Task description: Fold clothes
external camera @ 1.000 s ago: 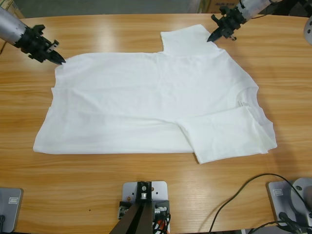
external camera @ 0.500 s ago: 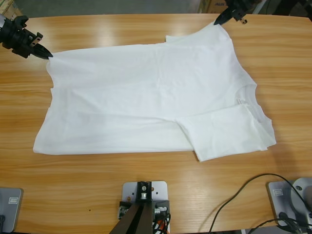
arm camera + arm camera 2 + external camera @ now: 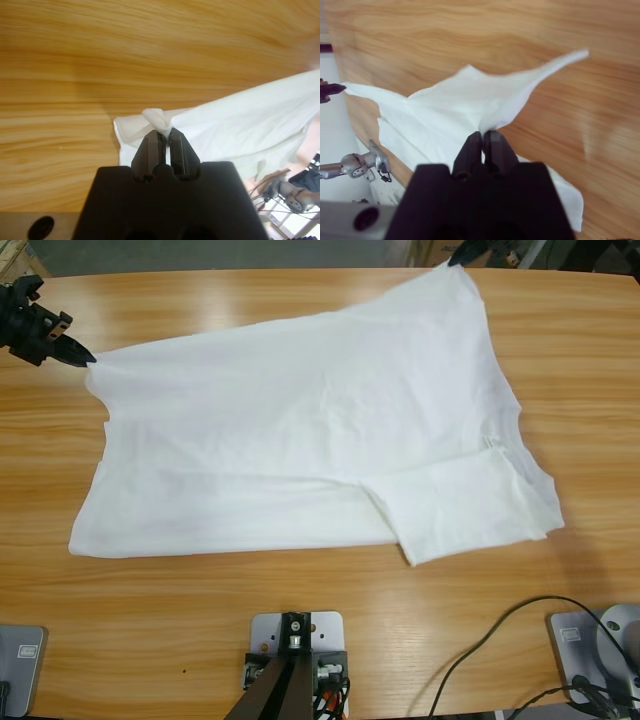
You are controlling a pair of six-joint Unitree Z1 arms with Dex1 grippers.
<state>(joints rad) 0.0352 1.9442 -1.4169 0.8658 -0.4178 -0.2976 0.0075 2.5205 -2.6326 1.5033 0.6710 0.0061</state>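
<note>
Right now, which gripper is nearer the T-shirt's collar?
Right. The right gripper pinches the T-shirt at its shoulder end, on the same side as the collar; the left gripper holds the hem corner at the opposite end.

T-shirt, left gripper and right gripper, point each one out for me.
T-shirt [image 3: 300,440]: high view, middle of the cloth.
left gripper [image 3: 165,134]: left wrist view, jaw tips pinching cloth.
right gripper [image 3: 482,134]: right wrist view, jaw tips pinching cloth.

T-shirt [image 3: 300,430] plain white; table [image 3: 300,620] warm orange-brown woodgrain; fingers [image 3: 175,147] black.
</note>
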